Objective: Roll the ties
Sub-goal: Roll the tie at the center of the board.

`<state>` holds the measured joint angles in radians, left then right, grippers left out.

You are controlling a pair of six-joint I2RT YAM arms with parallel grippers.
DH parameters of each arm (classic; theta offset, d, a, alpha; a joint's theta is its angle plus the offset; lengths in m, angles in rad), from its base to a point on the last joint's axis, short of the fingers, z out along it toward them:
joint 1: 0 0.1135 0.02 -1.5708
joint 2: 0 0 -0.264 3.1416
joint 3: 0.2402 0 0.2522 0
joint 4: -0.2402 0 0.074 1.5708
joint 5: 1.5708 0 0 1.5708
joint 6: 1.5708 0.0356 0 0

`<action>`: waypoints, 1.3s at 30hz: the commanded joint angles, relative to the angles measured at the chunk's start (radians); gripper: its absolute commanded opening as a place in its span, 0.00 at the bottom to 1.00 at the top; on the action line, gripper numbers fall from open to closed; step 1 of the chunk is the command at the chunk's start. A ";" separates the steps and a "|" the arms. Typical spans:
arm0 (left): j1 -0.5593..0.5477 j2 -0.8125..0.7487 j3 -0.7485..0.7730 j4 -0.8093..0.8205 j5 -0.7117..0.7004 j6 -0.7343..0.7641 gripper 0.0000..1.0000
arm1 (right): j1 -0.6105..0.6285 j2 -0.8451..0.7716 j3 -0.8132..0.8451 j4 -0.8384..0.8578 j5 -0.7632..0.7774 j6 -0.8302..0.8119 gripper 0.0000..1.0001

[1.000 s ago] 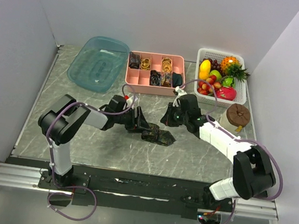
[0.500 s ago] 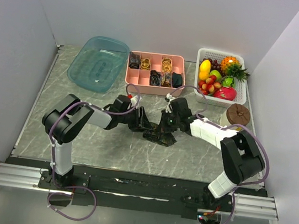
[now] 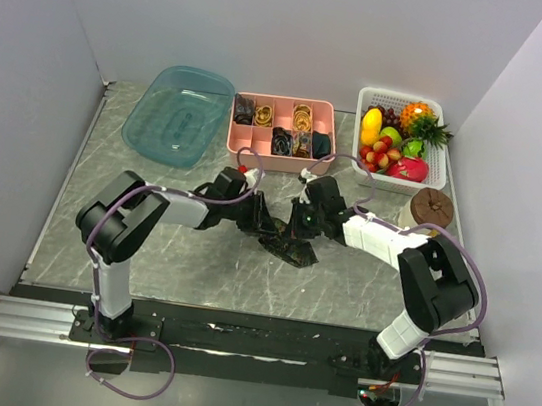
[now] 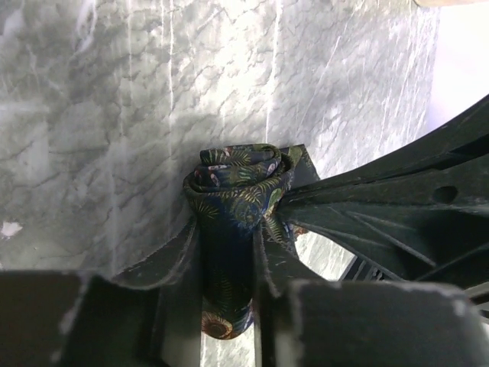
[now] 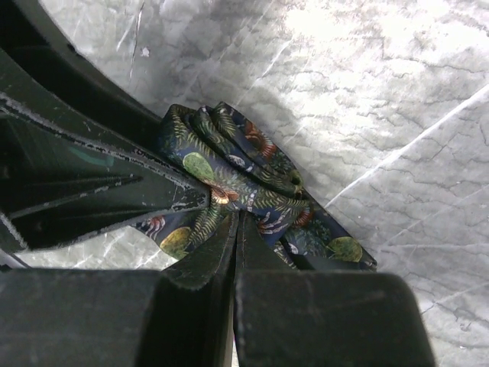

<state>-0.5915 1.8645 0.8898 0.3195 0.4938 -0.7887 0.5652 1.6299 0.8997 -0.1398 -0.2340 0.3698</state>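
One of the ties (image 3: 292,246), dark navy with a leafy gold-green print, lies as a loose roll on the marble table between the two arms. In the left wrist view the roll (image 4: 233,187) sits between my left gripper's (image 4: 228,256) fingers, which press on both its sides. My left gripper (image 3: 268,226) comes at it from the left. My right gripper (image 3: 297,230) is shut, with no fabric between its fingers. Its tip (image 5: 238,220) pushes into the folds of the tie (image 5: 252,164) from the right. More rolled ties (image 3: 282,142) sit in the pink tray.
The pink compartment tray (image 3: 244,143) stands behind the arms, with a blue plastic tub (image 3: 175,114) to its left. A white basket (image 3: 437,158) of toy fruit is at the back right. A brown round lidded object (image 3: 431,207) stands just in front of it.
My left gripper has closed in on the tie roll. The right arm came down until its shut tip met the tie.
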 commanded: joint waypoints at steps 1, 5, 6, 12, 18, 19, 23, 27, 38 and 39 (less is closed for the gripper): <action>-0.024 -0.063 0.052 -0.029 -0.058 0.045 0.17 | 0.027 0.031 0.011 0.032 -0.025 0.009 0.00; -0.025 -0.100 0.159 -0.198 -0.157 0.140 0.11 | 0.039 0.070 0.050 0.063 -0.062 0.017 0.00; -0.025 -0.105 0.178 -0.236 -0.175 0.166 0.11 | 0.041 0.083 0.057 0.077 -0.068 0.020 0.00; -0.027 -0.082 0.333 -0.557 -0.346 0.354 0.10 | 0.041 0.096 0.139 0.083 -0.093 0.024 0.00; -0.094 -0.025 0.463 -0.792 -0.558 0.465 0.08 | 0.025 -0.002 0.098 0.074 -0.033 0.037 0.00; -0.106 -0.007 0.492 -0.816 -0.617 0.467 0.08 | 0.015 -0.014 0.087 0.072 -0.027 0.038 0.00; -0.198 0.062 0.561 -0.910 -0.791 0.468 0.08 | -0.031 -0.070 0.028 0.074 -0.024 0.046 0.00; -0.257 0.151 0.615 -0.993 -0.917 0.441 0.07 | -0.064 -0.093 -0.021 0.080 -0.037 0.049 0.00; -0.379 0.288 0.750 -1.139 -1.173 0.304 0.04 | -0.131 -0.099 -0.157 0.180 -0.115 0.115 0.00; -0.387 0.292 0.761 -1.140 -1.179 0.293 0.05 | -0.139 -0.097 -0.177 0.192 -0.129 0.130 0.00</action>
<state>-0.9482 2.1014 1.6218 -0.7052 -0.6109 -0.4210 0.4572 1.5620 0.7742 -0.0177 -0.3046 0.4522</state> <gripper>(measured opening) 0.278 0.004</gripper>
